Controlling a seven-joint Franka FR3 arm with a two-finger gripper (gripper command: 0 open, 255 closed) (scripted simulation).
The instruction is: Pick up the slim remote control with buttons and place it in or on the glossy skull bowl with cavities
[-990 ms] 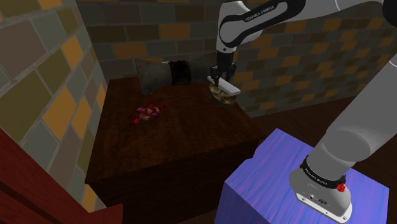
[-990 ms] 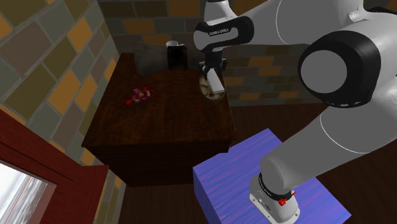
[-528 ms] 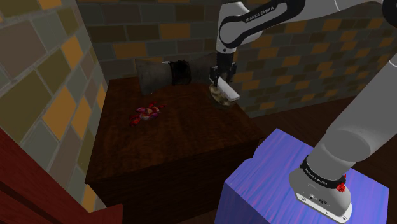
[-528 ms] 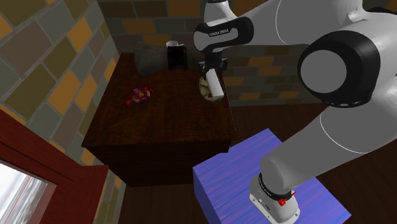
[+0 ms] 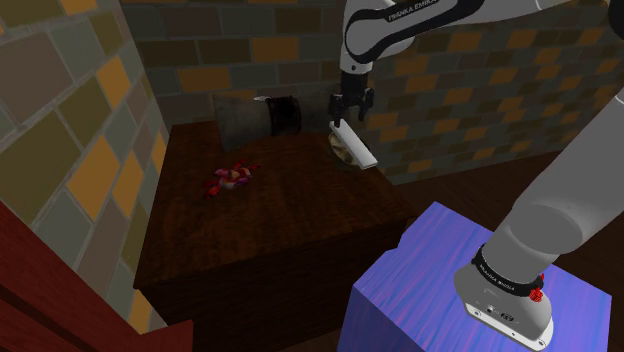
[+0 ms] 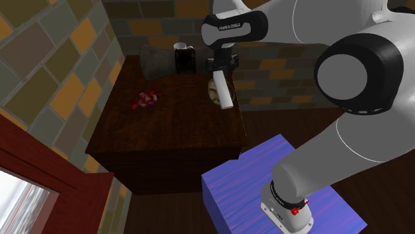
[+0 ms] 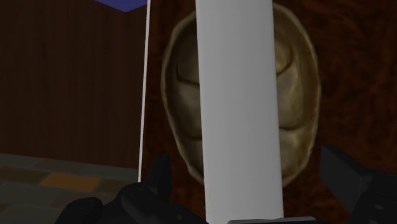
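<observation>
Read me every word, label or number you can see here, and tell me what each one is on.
"FRANKA EMIKA": on the arm.
Lettering on the band near the arm's base: too small to read.
No text shows on the remote or the bowl.

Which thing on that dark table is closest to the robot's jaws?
The plain white remote, lying across the tan skull bowl right below the open jaws; the dark mug and red-pink cluster sit farther off.

Tabletop [image 5: 270, 225] front open; grey block [image 5: 238, 118], black mug [image 5: 284, 113] at back; red clutter [image 5: 230, 180] mid.
</observation>
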